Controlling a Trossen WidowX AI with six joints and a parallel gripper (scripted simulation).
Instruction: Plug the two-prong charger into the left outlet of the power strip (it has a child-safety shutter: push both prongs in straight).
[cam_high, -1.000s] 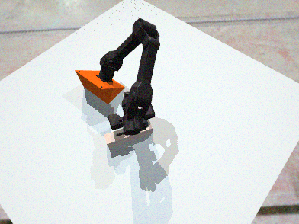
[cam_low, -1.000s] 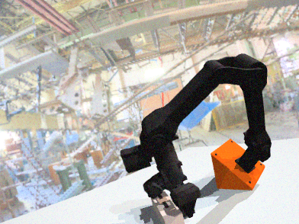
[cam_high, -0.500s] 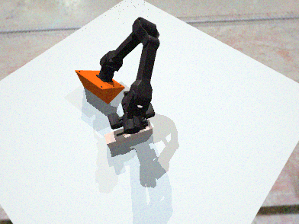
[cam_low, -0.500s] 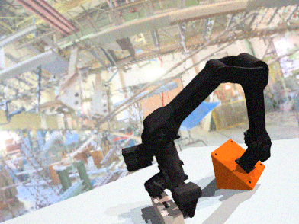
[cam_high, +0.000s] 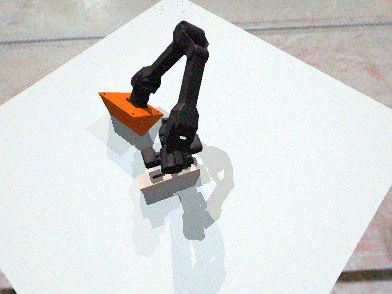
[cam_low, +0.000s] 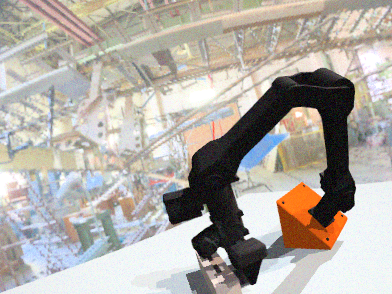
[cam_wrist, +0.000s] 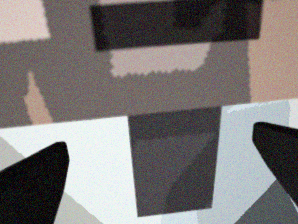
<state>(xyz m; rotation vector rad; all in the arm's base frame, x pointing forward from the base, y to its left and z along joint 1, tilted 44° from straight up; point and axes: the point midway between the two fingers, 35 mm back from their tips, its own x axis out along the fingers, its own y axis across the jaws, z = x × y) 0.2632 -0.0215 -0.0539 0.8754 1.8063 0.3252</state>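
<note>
One charger (cam_wrist: 175, 167) sits between the claw's (cam_high: 175, 155) (cam_low: 227, 266) (cam_wrist: 160, 135) spread fingers, touching neither.

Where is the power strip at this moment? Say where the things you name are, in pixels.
In the top view, the power strip (cam_high: 171, 190) (cam_low: 218, 282) (cam_wrist: 75, 95) lies a little below and left of centre, by the open jaws, with the orange block (cam_high: 134, 121) (cam_low: 299, 225) to its upper left.
</note>
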